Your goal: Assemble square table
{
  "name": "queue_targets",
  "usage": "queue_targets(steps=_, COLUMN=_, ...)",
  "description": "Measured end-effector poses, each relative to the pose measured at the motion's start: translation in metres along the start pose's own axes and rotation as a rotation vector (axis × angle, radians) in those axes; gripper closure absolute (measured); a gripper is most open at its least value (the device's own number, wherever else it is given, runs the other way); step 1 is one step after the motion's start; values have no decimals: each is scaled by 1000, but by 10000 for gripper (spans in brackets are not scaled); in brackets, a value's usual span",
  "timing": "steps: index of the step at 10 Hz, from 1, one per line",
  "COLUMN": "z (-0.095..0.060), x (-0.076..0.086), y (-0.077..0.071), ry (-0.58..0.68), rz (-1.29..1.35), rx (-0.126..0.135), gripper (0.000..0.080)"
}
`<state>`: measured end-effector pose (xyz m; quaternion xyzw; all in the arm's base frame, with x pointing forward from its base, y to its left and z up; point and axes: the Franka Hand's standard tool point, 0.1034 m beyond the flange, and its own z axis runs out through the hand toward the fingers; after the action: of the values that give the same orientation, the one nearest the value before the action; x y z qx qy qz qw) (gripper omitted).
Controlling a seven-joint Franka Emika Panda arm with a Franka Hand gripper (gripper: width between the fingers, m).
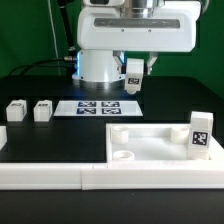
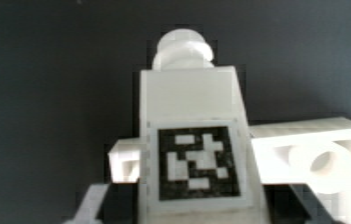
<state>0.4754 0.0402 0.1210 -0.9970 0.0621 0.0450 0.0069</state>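
My gripper (image 1: 135,74) hangs above the table behind the marker board, shut on a small white tagged leg (image 1: 134,70). In the wrist view that leg (image 2: 190,110) fills the middle, its tag facing the camera, and my gripper (image 2: 193,204) clamps it between its fingers (image 2: 104,206). The square table's flat white panel (image 1: 150,145) lies at the exterior view's right, with another tagged leg (image 1: 200,135) standing on its right corner. Two more legs (image 1: 16,111) (image 1: 43,110) sit on the table at the left. A white part (image 2: 314,148) shows behind the held leg; I cannot tell which.
The marker board (image 1: 100,107) lies flat in front of the robot's base (image 1: 100,65). A long low white rail (image 1: 50,176) runs along the table's front edge, against the panel.
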Motion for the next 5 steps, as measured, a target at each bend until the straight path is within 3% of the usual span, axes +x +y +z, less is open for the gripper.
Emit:
queue_targets(steps=2, z=-2, x=11, y=-1, ry=175, rz=-12, rx=17, gripper=509)
queue_targets(steps=3, z=-12, x=26, y=9, ry=231, rz=-39, rx=19, gripper=509)
queue_targets(steps=5, z=-27, x=79, y=32, ry=382, rz=-42, rx=9, gripper=509)
